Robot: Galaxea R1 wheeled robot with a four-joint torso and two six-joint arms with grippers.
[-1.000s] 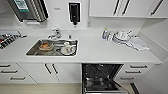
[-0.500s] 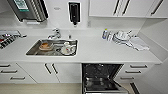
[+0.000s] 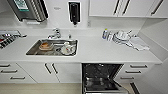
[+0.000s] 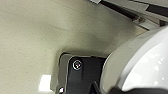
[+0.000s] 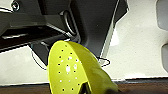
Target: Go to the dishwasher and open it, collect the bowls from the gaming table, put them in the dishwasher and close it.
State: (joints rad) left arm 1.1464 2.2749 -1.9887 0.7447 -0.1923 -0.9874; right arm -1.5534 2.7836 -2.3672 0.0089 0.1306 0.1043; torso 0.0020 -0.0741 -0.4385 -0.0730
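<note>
Dishwasher (image 3: 101, 78) open under counter (image 3: 100, 52); yellow bowl (image 5: 72, 70) close by right wrist; pincer states unclear.

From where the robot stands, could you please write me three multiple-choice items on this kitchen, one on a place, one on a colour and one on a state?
1. Where is the dishwasher?
A. Under the counter, right of the sink
B. Directly under the sink
C. Up among the wall cabinets

2. What colour is the bowl in the right wrist view?
A. Red
B. Yellow-green
C. Black

3. What state is the dishwasher in?
A. Shut
B. Open
C. Pulled out from the cabinets

Answers:
1 A: its dark opening sits below the counter, right of the sink.
2 B: the speckled bowl is bright yellow-green.
3 B: the door hangs down and the dark inside shows.
</note>
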